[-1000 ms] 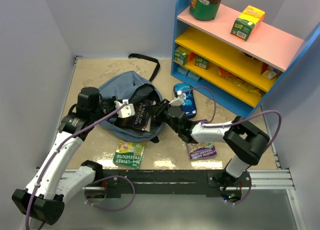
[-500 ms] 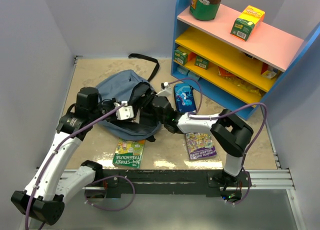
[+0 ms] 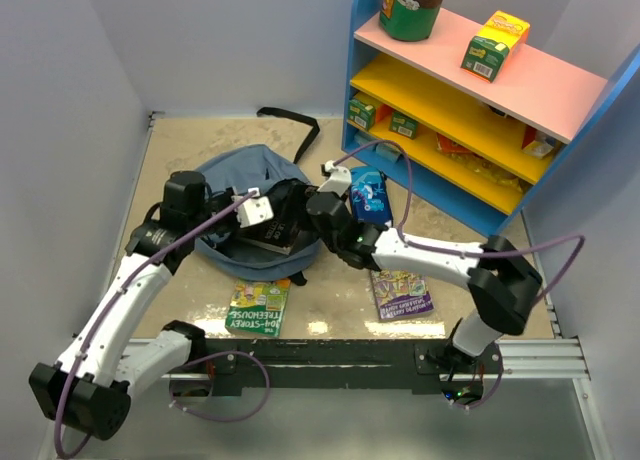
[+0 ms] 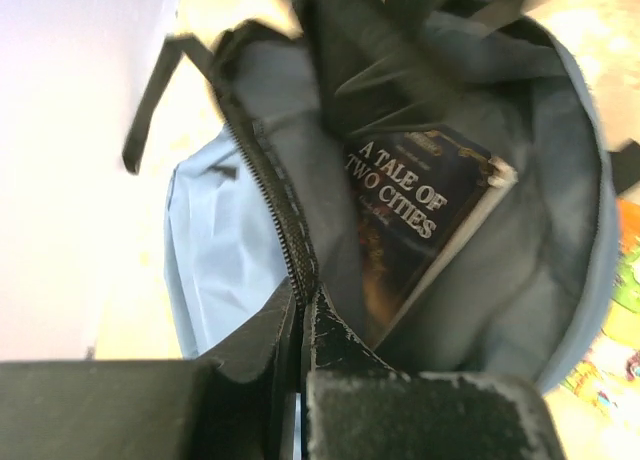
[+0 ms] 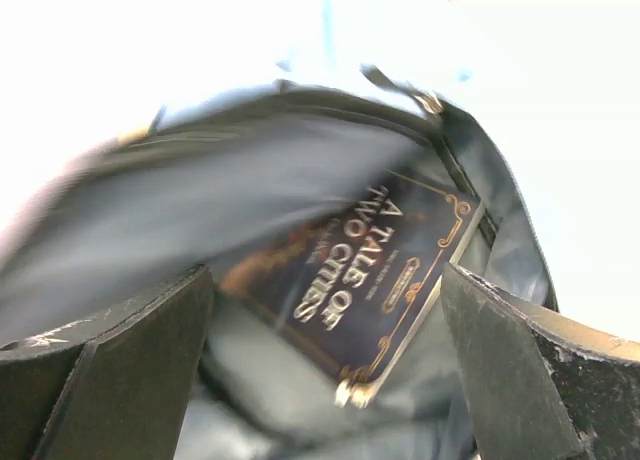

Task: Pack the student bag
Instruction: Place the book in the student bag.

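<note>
Student bag, lying on the table left of centre, mouth open toward the arm bases. 1 dark book, titled "A Tale of Two Cities", lies inside, its long axis running diagonally down into the pocket.

The left gripper is pinched closed on the zipper edge of the bag and holds the mouth apart. The right gripper hangs at the opening on the bag's right side, fingers spread wide. The dark book lies beyond them, and is not gripped.

2 more books lie flat outside. A green book sits just in front of the bag, and a purple book lies nearer the right arm's base. With the left arm occupied, the free right arm is judged the one to fetch either, the purple book being closer.

A pencil case lies just beside the right wrist, between the bag and the shelf, and could be nudged in any withdrawal.
</note>
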You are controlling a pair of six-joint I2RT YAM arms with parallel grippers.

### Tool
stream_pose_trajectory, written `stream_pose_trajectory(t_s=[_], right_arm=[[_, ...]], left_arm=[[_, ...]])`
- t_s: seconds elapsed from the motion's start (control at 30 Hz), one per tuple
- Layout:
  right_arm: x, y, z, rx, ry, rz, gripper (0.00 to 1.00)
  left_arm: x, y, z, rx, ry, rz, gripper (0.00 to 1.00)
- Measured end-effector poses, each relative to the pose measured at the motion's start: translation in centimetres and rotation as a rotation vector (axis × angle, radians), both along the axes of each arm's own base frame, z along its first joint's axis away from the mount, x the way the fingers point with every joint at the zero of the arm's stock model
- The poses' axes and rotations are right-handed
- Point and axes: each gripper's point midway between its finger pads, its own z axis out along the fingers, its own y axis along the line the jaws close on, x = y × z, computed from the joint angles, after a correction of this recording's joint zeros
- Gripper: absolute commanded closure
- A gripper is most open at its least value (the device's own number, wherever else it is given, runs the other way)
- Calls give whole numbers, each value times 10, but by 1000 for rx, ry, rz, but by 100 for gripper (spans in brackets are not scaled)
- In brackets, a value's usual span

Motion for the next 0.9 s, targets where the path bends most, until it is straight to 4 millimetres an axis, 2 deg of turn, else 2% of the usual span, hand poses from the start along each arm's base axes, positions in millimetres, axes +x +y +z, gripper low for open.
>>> stream_pose_trajectory(t_s=[0.03,0.1,0.13,0.17,0.2,0.27,0.3,0.4,0.47,0.6,0.9], right_arm=[[-7,-2,16,-26,-44,5,1],[-34,6,44,-76,-117,38,1],[-53,16,54,-98,-144,71,2],[-67,17,55,-131,-161,60,2],[-78,14,50,-175,-168,59,3],[-108,22,36,-260,-194,148,4],[-137,31,23,-311,-214,237,5],[-199,50,-11,-443,-265,445,4],[-222,59,-28,-513,-302,531,3],[-240,70,-56,-629,-374,628,1],[-241,92,-88,-729,-467,709,1]], left_arm=[[6,0,-3,-3,14,22,100],[13,1,-13,-6,52,56,100],[15,1,-16,-8,66,68,100],[13,-3,-17,-26,84,53,100],[13,1,-14,-31,74,72,100],[16,2,-7,-48,53,97,100],[17,1,-5,-55,48,103,100],[19,3,-5,-65,54,132,100],[19,3,-5,-71,60,144,100],[19,5,-6,-80,69,163,100],[19,5,-5,-101,83,185,100]])
